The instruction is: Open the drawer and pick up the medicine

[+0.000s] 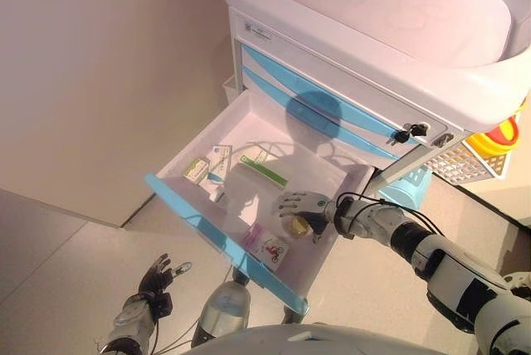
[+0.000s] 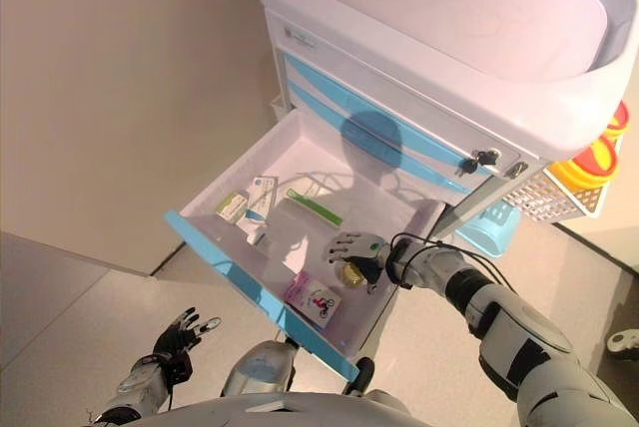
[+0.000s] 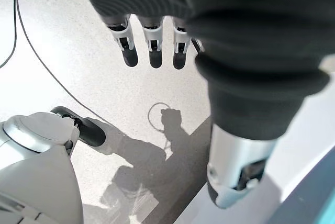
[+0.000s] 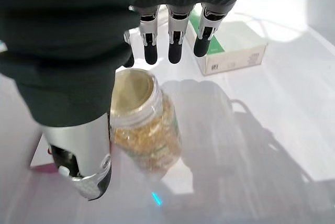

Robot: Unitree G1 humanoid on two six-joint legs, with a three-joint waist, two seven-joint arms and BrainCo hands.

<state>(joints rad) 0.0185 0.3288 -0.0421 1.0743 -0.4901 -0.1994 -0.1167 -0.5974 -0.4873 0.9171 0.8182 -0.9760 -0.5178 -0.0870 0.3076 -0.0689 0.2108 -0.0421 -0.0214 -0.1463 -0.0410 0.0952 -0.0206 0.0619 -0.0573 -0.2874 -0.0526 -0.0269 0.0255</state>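
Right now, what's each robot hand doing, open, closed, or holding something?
Left robot hand: open, empty, hanging over the floor.
Right robot hand: open over the medicine bottle in the drawer, not gripping it.

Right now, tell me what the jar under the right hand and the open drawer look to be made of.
The jar looks like clear plastic or glass, I cannot tell which: golden contents show through its wall, and its wide gold top looks like a foil seal or lid. The drawer seems moulded white plastic, smooth and slightly glossy, with a light blue front. The right hand hovers over the jar, fingers straight.
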